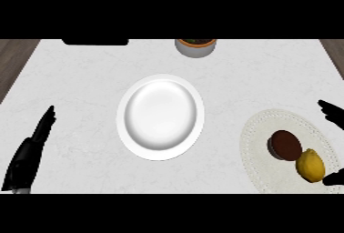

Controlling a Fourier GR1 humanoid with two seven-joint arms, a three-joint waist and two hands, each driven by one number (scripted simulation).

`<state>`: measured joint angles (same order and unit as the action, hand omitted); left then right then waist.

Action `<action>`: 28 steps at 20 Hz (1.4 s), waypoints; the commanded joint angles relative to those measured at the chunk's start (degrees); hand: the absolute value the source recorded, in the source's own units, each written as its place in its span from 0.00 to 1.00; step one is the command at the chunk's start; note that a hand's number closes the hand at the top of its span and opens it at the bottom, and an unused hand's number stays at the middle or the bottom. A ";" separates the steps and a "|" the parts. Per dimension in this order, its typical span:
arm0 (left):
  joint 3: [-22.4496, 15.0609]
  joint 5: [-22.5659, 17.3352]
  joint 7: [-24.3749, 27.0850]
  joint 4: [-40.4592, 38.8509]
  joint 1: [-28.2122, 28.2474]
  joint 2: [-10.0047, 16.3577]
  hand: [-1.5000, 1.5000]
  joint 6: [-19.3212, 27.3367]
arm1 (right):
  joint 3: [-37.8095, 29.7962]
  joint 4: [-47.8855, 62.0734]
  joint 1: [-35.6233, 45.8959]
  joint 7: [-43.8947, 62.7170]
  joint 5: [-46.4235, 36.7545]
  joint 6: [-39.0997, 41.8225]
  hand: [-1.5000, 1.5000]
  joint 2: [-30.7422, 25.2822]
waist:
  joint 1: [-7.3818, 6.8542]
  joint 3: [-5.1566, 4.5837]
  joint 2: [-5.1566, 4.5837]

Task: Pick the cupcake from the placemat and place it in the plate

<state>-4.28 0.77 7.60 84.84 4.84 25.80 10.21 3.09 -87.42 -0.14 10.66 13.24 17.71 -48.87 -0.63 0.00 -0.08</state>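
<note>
The cupcake (pixel 285 145), dark brown on top, sits on the pale round placemat (pixel 269 129) at the right, with a yellow lemon (pixel 311 165) touching its right side. A white plate (pixel 160 116) with nothing on it lies in the middle of the counter. My right hand (pixel 331 112) shows only as dark fingers at the right edge, above the placemat and apart from the cupcake; another dark bit of it shows lower at the edge. My left hand (pixel 30 150) rests open at the left edge, fingers straight and pointing up.
A grey pot (pixel 196 47) with dark contents stands at the counter's far edge, behind the plate. A black flat object (pixel 95 42) lies at the far left edge. Wooden floor shows past the counter's left and right sides.
</note>
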 commanded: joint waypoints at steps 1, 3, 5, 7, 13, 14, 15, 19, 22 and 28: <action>2.00 0.66 3.57 -4.26 -0.30 -1.42 0.50 -1.02 | 2.85 1.90 2.91 0.41 -5.97 1.89 0.00 3.77 | 0.35 -0.01 0.04; 0.41 2.67 2.93 -4.32 -1.05 -3.29 0.50 0.37 | 4.17 10.96 7.16 -3.88 -9.36 3.73 0.00 5.92 | 0.06 0.02 -0.08; 2.49 2.59 -0.39 2.10 2.77 -1.90 0.50 -1.85 | -0.05 9.13 4.35 -5.13 -10.05 6.36 0.00 6.03 | 0.41 0.02 0.11; 4.04 1.79 -0.01 2.52 2.53 -0.28 0.50 -3.25 | 3.04 12.00 5.08 -6.57 -13.37 4.54 0.00 9.40 | 0.27 0.03 0.08; 2.92 5.37 0.64 0.99 1.94 -5.35 0.50 -2.38 | 1.51 15.59 9.35 -6.82 -15.94 11.15 0.00 11.19 | 0.34 0.01 0.09; 5.35 5.02 2.49 -3.80 -1.15 -4.94 0.50 -3.96 | 0.76 14.84 7.80 -7.04 -17.54 10.59 0.00 12.59 | 0.55 0.00 0.09; 5.82 4.99 -1.06 3.81 2.37 -3.40 0.50 -4.59 | -0.11 12.11 7.08 -4.21 -17.12 10.91 0.00 12.36 | 0.47 0.01 0.14; 6.58 5.35 -3.38 6.52 3.63 -4.30 0.50 -6.45 | -1.68 14.54 7.37 -5.96 -19.71 13.33 0.00 13.30 | 0.45 0.01 0.14; 8.57 5.21 1.57 -4.35 -3.01 -4.41 0.50 -7.42 | 0.46 27.49 11.60 -15.65 -26.38 9.31 0.00 16.79 | 0.32 0.03 -0.06; 8.15 9.19 -0.84 2.15 0.38 -8.26 0.50 -7.03 | -3.40 27.53 13.81 -15.06 -28.64 13.47 0.00 17.30 | 0.43 0.01 0.08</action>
<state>3.77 7.71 6.97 87.07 6.07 19.48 2.81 1.61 -62.61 11.53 -2.43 -13.30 29.13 -31.46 -0.27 0.03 -0.02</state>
